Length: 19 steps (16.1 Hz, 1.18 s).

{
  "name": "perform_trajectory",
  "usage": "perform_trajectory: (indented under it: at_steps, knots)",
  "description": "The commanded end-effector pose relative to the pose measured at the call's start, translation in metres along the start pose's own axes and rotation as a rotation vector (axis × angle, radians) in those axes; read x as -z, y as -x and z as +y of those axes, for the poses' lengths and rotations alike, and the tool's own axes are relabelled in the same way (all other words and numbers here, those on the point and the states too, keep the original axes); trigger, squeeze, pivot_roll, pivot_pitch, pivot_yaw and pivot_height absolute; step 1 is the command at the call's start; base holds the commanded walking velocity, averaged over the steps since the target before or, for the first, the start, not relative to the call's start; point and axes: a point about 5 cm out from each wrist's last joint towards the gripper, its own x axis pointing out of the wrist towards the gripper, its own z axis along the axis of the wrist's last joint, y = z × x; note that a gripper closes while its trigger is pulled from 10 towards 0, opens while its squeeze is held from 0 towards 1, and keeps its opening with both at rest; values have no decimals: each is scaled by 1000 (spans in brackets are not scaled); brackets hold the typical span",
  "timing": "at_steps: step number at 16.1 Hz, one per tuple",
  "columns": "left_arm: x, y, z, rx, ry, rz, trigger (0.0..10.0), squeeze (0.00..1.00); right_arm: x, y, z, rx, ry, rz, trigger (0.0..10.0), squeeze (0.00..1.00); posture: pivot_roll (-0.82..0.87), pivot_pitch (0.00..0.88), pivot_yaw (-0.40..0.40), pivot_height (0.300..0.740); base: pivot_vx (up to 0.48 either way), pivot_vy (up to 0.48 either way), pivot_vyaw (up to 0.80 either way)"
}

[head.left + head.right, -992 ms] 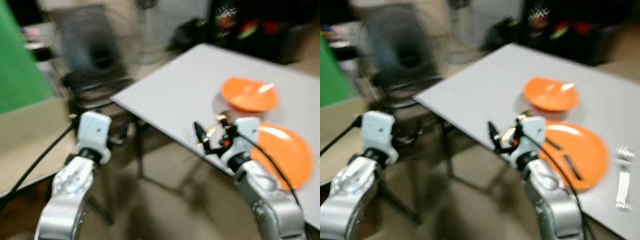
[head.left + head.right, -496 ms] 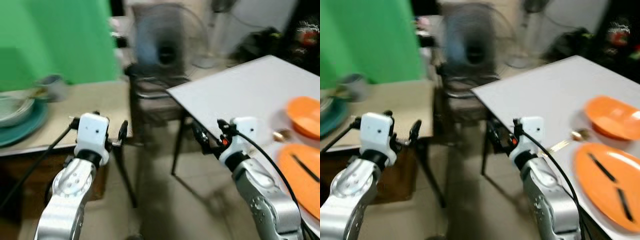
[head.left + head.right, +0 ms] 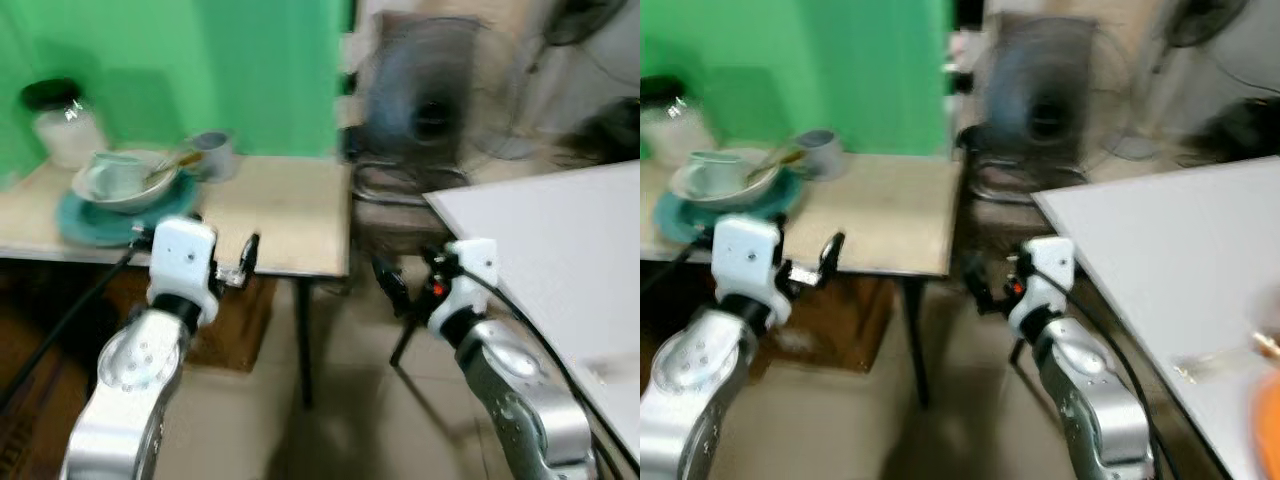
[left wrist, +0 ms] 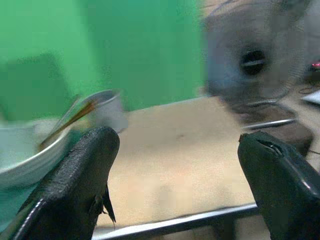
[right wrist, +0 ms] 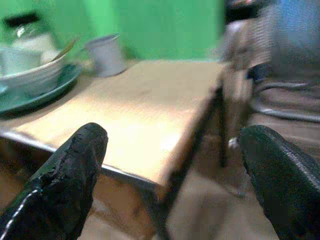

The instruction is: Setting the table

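Note:
A wooden side table (image 3: 270, 205) stands at the left, before a green wall. On it lie a teal plate (image 3: 95, 218) with a pale bowl (image 3: 120, 180) and a spoon (image 3: 172, 163) resting in it. A grey cup (image 3: 215, 155) and a black-lidded jar (image 3: 60, 125) stand beside them. The white dining table (image 3: 560, 250) runs along the right, and a sliver of orange plate (image 3: 1272, 420) shows at its edge. My left gripper (image 4: 175, 137) hangs open in front of the wooden table. My right gripper (image 5: 172, 132) is open too, between the two tables. Both are empty.
A dark fan (image 3: 430, 110) stands at the back over a metal chair frame (image 3: 400, 185). A second fan (image 3: 575, 20) is at the far right. Bare floor (image 3: 340, 400) lies between the tables. The picture is blurred.
The camera has swung left: the orange plate and bowl slid off to the right, and the wooden table with its dishes came into view. Both grippers keep the same open pose.

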Motion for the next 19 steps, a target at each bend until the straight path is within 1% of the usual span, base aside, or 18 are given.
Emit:
perform_trajectory:
  at_steps: [1,3,6,9,19]
  knots:
    - [-2,-1,-2,11,6,-3,10000,0,-3,1,-1,-9,13,-13,10000,1000,39,0,-27,740,352,0,800]
    - [-2,0,-1,11,4,-5,10000,0,-3,-1,0,-27,32,-11,10000,1000,44,0,-32,740,354,0,800]
    - [-1,2,-1,9,-1,-2,10000,0,-3,-3,2,-47,69,-8,10000,1000,47,0,-37,740,356,0,0]
    - [-1,3,-1,11,-3,-3,10000,0,-4,-5,-1,-46,71,-13,10000,1000,55,0,-48,740,352,0,0]
    - [-4,5,-3,15,-15,-12,10000,0,-15,-11,-4,-112,113,-50,10000,1000,64,0,-62,740,353,0,0]
